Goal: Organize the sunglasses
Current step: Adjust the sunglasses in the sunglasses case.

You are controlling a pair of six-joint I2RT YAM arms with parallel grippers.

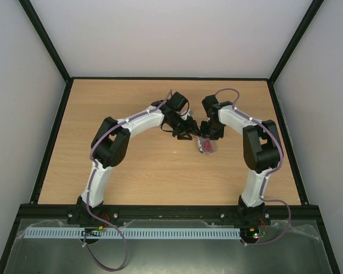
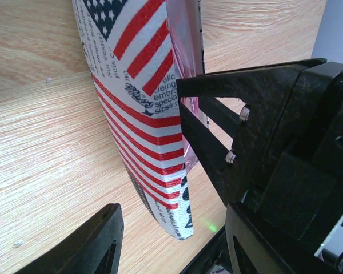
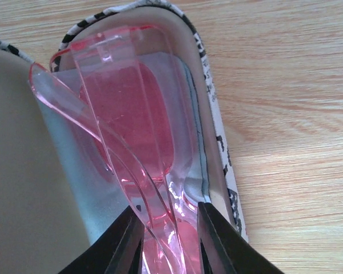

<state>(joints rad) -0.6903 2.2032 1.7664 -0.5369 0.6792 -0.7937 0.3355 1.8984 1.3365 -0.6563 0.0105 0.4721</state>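
Note:
The sunglasses (image 3: 131,114) are pink-red, translucent and folded, lying in the open flag-patterned case (image 3: 214,114). My right gripper (image 3: 170,228) is shut on their near end, with both fingers against the plastic. In the top view the case (image 1: 206,146) sits mid-table under both grippers. My left gripper (image 2: 171,228) is open, with the raised flag-patterned lid (image 2: 148,114) between its fingers and a gap on each side. The pink sunglasses (image 2: 186,57) show behind the lid. In the top view the left gripper (image 1: 186,132) and right gripper (image 1: 208,136) are close together.
A light blue cloth (image 3: 74,188) lies inside the case under the sunglasses. The beige inside of the lid (image 3: 23,171) stands at the left. The right arm's black gripper body (image 2: 274,142) is close beside the lid. The wooden table (image 1: 131,171) has dark rails at its edges.

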